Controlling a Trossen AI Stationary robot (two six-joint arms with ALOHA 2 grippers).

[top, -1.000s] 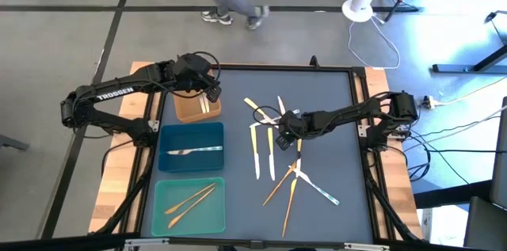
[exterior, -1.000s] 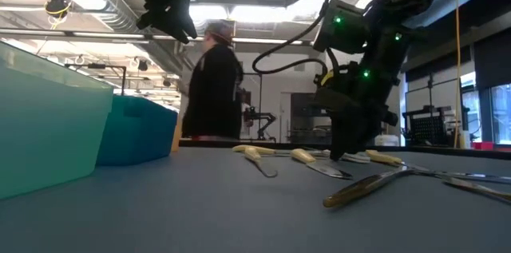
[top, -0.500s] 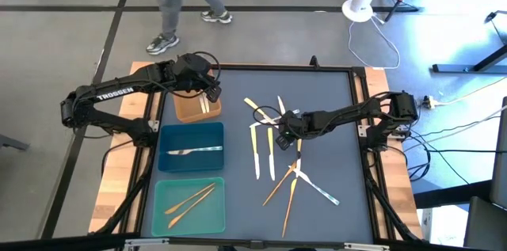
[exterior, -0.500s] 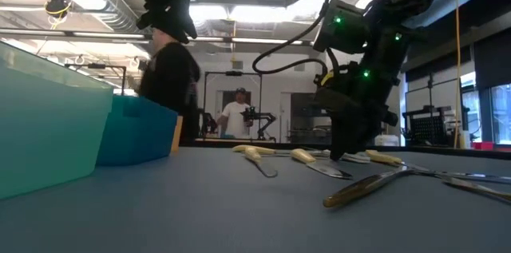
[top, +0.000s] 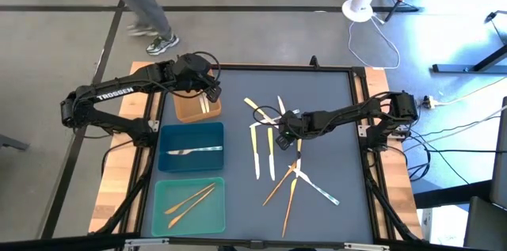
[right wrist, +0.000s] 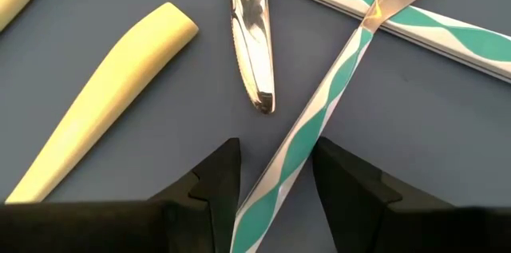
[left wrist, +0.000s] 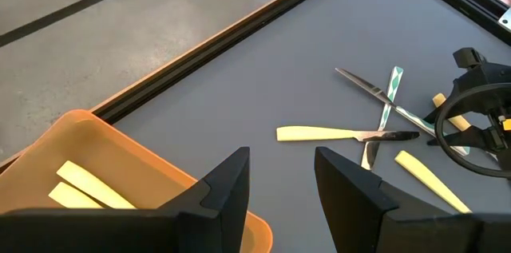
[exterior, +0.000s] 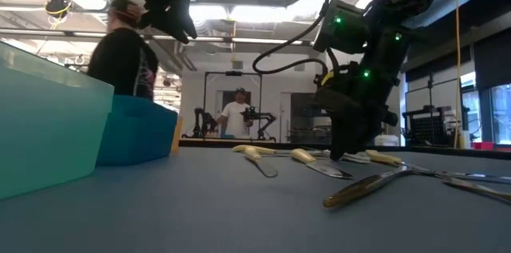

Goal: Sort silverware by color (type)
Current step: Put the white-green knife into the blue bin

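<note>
Loose silverware lies spread mid-table: yellow-handled knives (top: 256, 152), orange-gold pieces (top: 290, 195) and teal-and-white striped pieces (top: 318, 188). My right gripper (top: 279, 138) is down at the table in this pile, open. Its fingers stand on either side of a striped handle (right wrist: 319, 117) that lies crossed over another striped piece (right wrist: 415, 21). My left gripper (top: 212, 93) hangs open with nothing between its fingers (left wrist: 281, 193), high above the brown tray (top: 187, 110), which holds yellow handles (left wrist: 84, 189). My right gripper points steeply down, its fingers astride the striped handle's lower stretch (right wrist: 267, 185), which lies flat on the table. Whether either finger (right wrist: 211, 189) touches it, I cannot tell.
Three trays line the table's left side. The brown one is farthest. The blue one (top: 168, 136) holds a silver piece (top: 194, 150). The teal one (top: 158, 211) holds orange-gold pieces (top: 190, 199). A knife blade (right wrist: 251, 45) and a yellow handle (right wrist: 104, 101) lie beside the right gripper. People stand beyond the far edge.
Both arms have kept still, and no silverware has moved. A person beyond the table's far edge has walked toward the left.
</note>
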